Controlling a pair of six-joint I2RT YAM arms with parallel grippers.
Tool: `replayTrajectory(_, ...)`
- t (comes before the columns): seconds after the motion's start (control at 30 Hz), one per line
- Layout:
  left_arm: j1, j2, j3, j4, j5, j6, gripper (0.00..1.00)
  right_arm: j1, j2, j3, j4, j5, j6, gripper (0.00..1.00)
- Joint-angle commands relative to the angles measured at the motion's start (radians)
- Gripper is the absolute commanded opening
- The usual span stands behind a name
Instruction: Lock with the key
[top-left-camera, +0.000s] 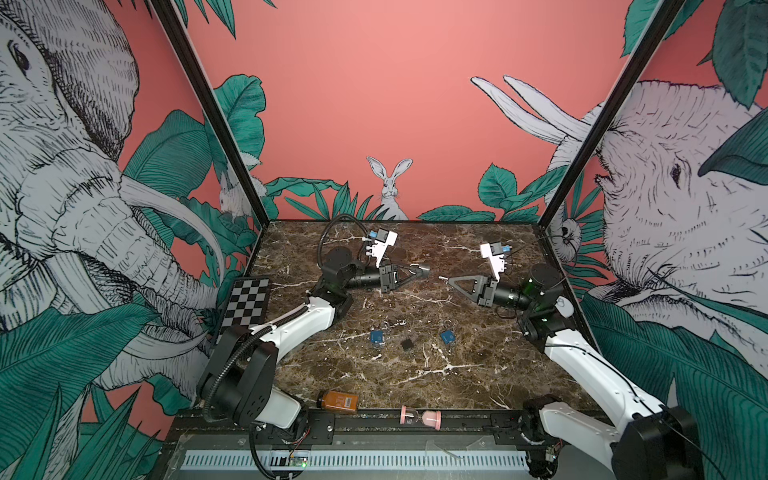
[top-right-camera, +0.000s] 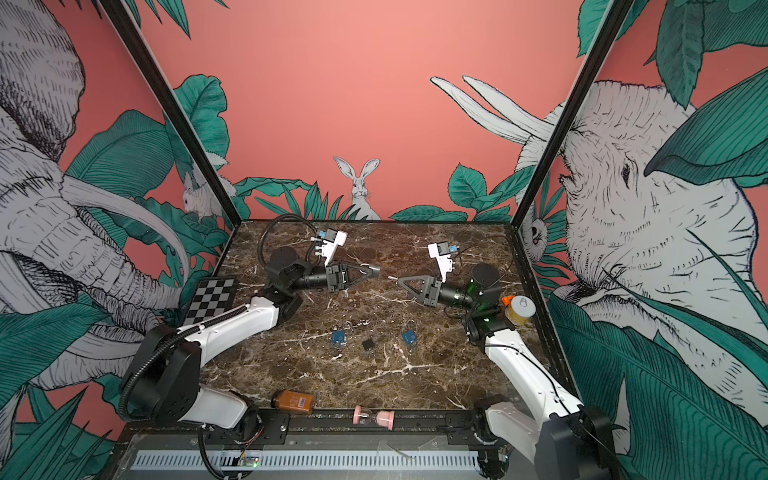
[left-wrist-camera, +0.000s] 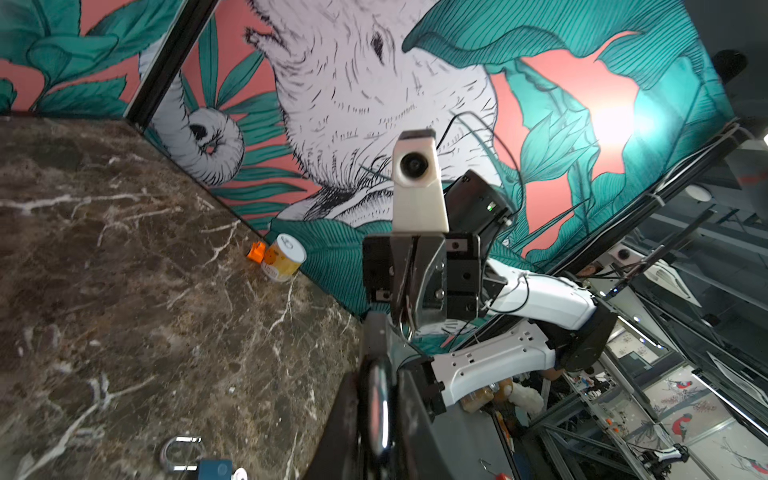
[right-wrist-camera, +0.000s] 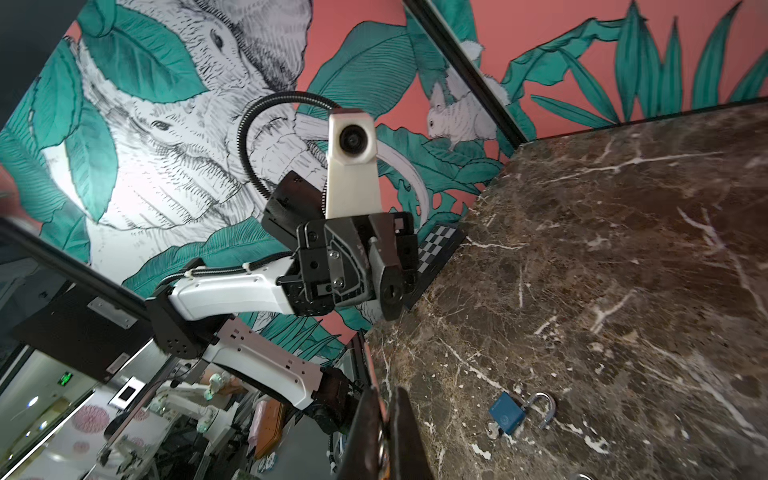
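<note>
My left gripper (top-left-camera: 415, 271) is shut on a dark padlock (top-left-camera: 424, 269), held above the marble table (top-left-camera: 478, 374) with its body pointing at the right arm. In the right wrist view the padlock (right-wrist-camera: 390, 291) shows its keyhole face. My right gripper (top-left-camera: 451, 280) is shut on the key (top-left-camera: 443, 277), whose tip sticks out toward the padlock with a small gap between them. In the left wrist view the key's ring (left-wrist-camera: 405, 328) hangs from the right fingers. A shiny shackle (left-wrist-camera: 378, 399) sits between the left jaws.
Two blue padlocks (top-left-camera: 377, 336) (top-left-camera: 447, 336) with open shackles and a small black one (top-left-camera: 407, 344) lie mid-table. An amber bottle (top-left-camera: 337, 401) and pink hourglass (top-left-camera: 419, 417) lie at the front edge. A checkerboard (top-left-camera: 245, 301) is left, a yellow can (top-right-camera: 521, 309) right.
</note>
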Motion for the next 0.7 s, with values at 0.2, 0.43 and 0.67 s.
replayTrajectory(0.2, -0.228, 0.34, 0.504, -1.042, -0.076, 0.683, 0.0, -0.107, -0.079, -0.015, -0.686, 0.581, -0.204, 0.0)
replayTrajectory(0.43, -0.308, 0.708, 0.927, -1.485, -0.128, 0.943, 0.0, -0.12, -0.121, -0.214, -0.543, 0.67, -0.087, 0.0)
replayTrajectory(0.67, -0.32, 0.881, 1.081, -1.586, -0.124, 0.975, 0.0, -0.131, -0.217, -0.405, -0.418, 0.726, -0.017, 0.0)
